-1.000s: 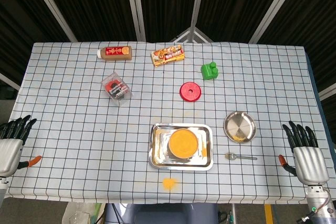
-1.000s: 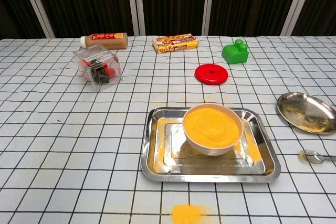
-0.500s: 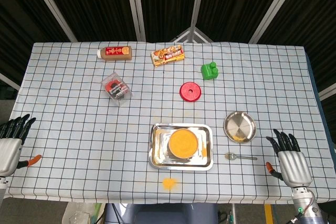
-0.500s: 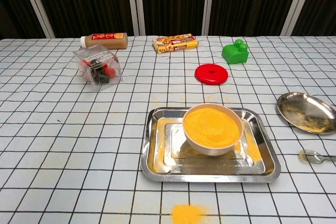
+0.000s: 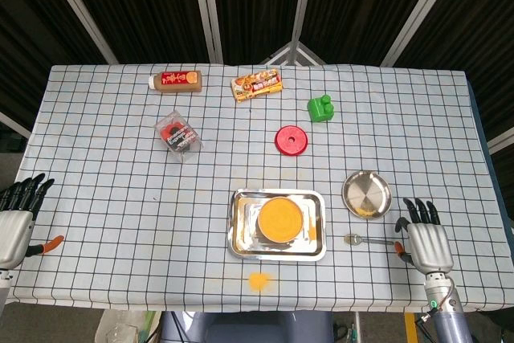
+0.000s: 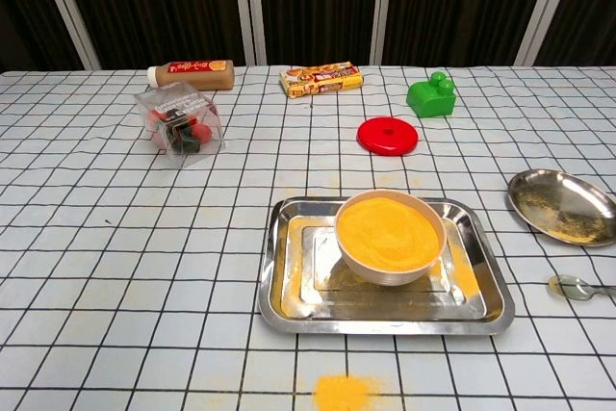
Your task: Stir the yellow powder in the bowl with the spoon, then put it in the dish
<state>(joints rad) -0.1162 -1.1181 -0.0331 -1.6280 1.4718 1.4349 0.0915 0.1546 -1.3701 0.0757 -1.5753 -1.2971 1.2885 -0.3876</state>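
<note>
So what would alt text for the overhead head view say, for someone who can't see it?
A bowl of yellow powder sits in a steel tray on a checkered table. The right hand is open beside a spoon, below a round dish.

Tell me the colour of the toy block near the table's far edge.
Green; the block shows best in the chest view.

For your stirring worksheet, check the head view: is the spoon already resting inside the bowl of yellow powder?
No, the spoon lies on the tablecloth below the round dish, well apart from the bowl.
</note>
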